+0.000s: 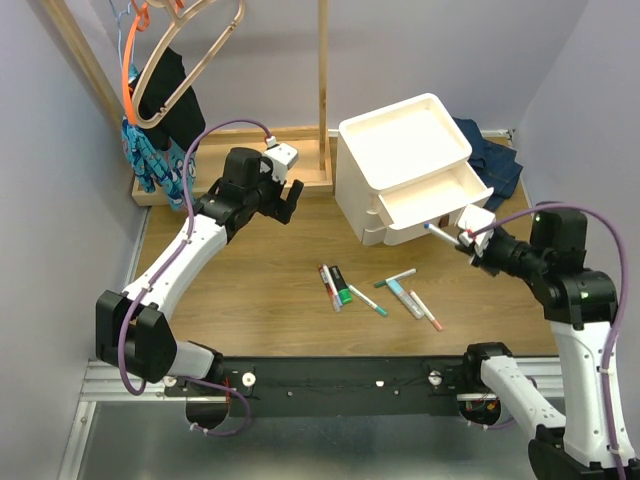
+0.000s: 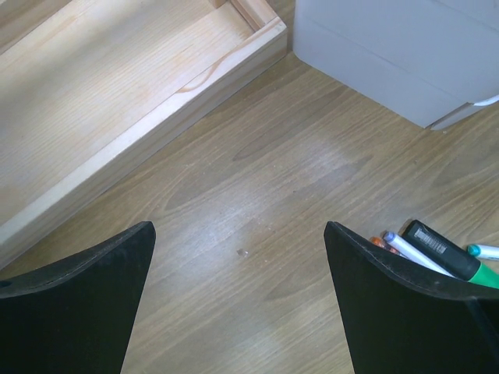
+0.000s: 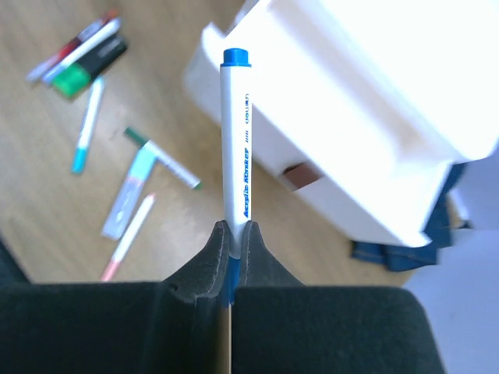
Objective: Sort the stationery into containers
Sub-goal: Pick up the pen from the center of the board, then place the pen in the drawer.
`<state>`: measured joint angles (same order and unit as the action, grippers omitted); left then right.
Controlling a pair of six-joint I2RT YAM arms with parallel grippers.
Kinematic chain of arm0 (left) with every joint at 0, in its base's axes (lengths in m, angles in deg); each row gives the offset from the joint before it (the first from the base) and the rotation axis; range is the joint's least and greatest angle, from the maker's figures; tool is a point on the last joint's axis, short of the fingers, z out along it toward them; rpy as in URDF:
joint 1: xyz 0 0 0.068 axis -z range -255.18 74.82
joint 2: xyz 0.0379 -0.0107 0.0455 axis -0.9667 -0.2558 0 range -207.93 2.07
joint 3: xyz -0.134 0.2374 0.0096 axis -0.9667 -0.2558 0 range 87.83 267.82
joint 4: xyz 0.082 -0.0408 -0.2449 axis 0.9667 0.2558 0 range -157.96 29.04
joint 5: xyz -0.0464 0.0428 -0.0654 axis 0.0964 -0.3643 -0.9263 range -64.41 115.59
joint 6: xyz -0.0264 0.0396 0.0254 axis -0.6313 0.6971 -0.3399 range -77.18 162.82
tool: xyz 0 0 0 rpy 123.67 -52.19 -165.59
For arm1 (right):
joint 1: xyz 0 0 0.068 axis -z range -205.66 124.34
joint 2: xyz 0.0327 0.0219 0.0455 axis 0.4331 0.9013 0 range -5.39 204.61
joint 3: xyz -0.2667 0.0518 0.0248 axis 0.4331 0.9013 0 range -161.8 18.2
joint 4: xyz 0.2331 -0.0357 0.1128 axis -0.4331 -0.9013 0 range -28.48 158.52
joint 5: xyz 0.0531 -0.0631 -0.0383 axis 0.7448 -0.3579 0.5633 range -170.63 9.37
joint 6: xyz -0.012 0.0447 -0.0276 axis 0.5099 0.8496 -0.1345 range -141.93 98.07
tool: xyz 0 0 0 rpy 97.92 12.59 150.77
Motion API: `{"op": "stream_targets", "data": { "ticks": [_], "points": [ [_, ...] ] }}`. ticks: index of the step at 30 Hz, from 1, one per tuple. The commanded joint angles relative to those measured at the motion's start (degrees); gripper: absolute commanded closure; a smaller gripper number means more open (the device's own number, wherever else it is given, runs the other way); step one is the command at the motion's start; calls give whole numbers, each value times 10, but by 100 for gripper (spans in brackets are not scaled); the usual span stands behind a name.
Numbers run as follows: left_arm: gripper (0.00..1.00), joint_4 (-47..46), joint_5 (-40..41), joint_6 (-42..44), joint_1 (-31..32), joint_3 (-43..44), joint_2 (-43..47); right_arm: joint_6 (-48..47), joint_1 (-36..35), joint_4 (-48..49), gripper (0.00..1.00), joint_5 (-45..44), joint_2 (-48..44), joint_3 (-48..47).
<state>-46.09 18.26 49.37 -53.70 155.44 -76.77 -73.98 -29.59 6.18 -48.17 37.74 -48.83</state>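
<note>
My right gripper point(image 1: 466, 240) is shut on a slim white marker with a blue cap point(image 3: 235, 148), held in the air just in front of the open top drawer point(image 1: 440, 200) of the white drawer unit point(image 1: 400, 135). The marker's tip point(image 1: 430, 228) points at the drawer front. Several markers lie on the table: a thick black-and-green marker point(image 1: 341, 284), slim white ones point(image 1: 327, 287), a pale blue tube point(image 1: 402, 297) and an orange-tipped one point(image 1: 427, 311). My left gripper point(image 1: 290, 200) is open and empty, above bare table left of the unit; the black-and-green marker point(image 2: 444, 253) shows by its right finger.
A flat wooden rack base point(image 1: 240, 185) with upright posts stands at the back left, with hangers and clothes point(image 1: 160, 110) above it. Blue cloth point(image 1: 490, 160) lies behind the drawer unit. The rack base edge point(image 2: 156, 117) is close ahead of my left gripper.
</note>
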Motion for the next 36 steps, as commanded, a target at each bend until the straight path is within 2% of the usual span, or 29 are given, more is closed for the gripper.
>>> {"op": "stream_targets", "data": {
  "ticks": [1,10,21,26,32,33,35,36],
  "points": [
    [1,-20,-12,-6,-2,15,19,-2,-2,62,99,-3,68,-82],
    [1,-26,-11,-10,-3,3,37,-170,-2,77,99,-48,166,-123],
    [1,-32,-9,-13,-6,-12,45,-253,-2,117,99,-74,230,-131],
    [1,-32,-9,-14,-8,-7,38,-290,-2,97,99,-66,241,-123],
    [1,-33,-8,-16,-9,-1,29,-278,-2,139,79,-65,231,-85],
    [1,-33,-8,-17,-9,1,28,-271,-2,148,70,-62,230,-81],
    [1,-33,-10,-20,-9,2,25,-252,-2,172,60,-59,223,-67],
    [1,-33,-10,-20,-9,3,24,-248,-1,180,51,-59,217,-63]
  ]
}}
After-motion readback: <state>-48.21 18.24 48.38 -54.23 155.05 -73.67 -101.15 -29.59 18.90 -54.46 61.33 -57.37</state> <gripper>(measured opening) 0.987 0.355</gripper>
